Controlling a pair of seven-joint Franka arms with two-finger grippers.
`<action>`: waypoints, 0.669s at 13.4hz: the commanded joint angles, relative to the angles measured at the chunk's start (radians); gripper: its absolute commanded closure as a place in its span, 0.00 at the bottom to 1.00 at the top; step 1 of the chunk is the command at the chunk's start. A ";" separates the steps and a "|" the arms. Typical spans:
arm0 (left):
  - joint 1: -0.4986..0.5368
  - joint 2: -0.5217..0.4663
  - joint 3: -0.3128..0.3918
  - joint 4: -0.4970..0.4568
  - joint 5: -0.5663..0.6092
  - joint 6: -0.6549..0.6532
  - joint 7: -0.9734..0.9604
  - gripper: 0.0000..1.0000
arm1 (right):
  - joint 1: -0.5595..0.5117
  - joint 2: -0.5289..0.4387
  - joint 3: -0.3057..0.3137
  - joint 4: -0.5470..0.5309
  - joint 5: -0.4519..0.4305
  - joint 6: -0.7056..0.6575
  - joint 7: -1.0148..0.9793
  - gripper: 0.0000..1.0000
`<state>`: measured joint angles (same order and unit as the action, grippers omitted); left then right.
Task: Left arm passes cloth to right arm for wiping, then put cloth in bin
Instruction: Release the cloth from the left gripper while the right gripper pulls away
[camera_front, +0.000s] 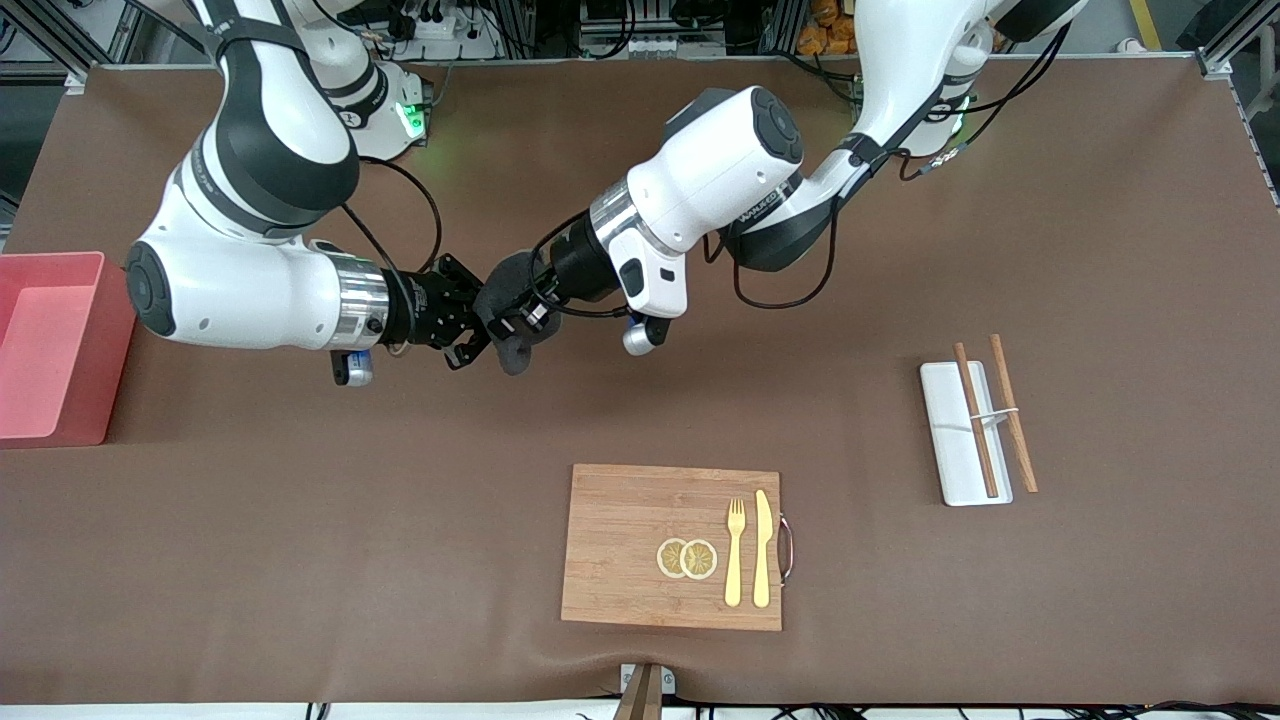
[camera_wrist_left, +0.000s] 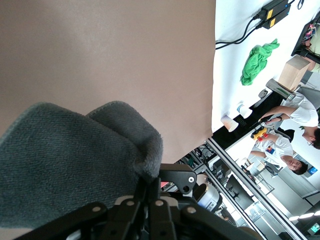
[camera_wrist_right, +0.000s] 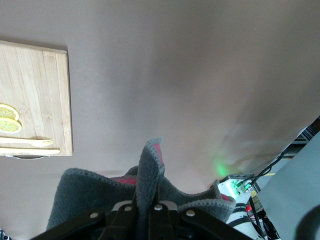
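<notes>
The dark grey cloth (camera_front: 508, 300) hangs in the air between both grippers, over the bare table nearer the right arm's end. My left gripper (camera_front: 520, 318) is shut on one side of it. My right gripper (camera_front: 478, 325) is shut on the other side. In the left wrist view the cloth (camera_wrist_left: 65, 160) bulges out from the closed left gripper (camera_wrist_left: 152, 184). In the right wrist view a fold of the cloth (camera_wrist_right: 150, 170) with a pinkish edge stands pinched in the right gripper (camera_wrist_right: 148, 196). The salmon-pink bin (camera_front: 108, 350) stands at the right arm's end of the table and looks empty.
A wooden cutting board (camera_front: 620, 540) with a fork, a knife and two lemon slices lies near the front camera; it also shows in the right wrist view (camera_wrist_right: 40, 95). A white tray (camera_front: 948, 440) with chopsticks (camera_front: 1012, 410) lies toward the left arm's end.
</notes>
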<state>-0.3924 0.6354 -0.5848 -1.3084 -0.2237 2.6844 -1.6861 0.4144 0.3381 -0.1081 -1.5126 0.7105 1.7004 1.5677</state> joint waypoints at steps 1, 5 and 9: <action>0.000 -0.009 0.006 0.018 -0.008 0.006 0.000 0.00 | -0.015 -0.024 0.001 -0.009 -0.060 -0.015 -0.047 1.00; 0.087 -0.078 0.010 0.017 -0.005 -0.111 0.009 0.00 | -0.046 -0.014 0.001 -0.014 -0.158 0.039 -0.185 1.00; 0.208 -0.173 0.006 0.003 0.107 -0.351 0.046 0.00 | -0.051 0.009 0.001 -0.081 -0.354 0.169 -0.331 1.00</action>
<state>-0.2362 0.5283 -0.5775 -1.2759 -0.1705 2.4401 -1.6626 0.3697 0.3436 -0.1175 -1.5356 0.4274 1.7874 1.3035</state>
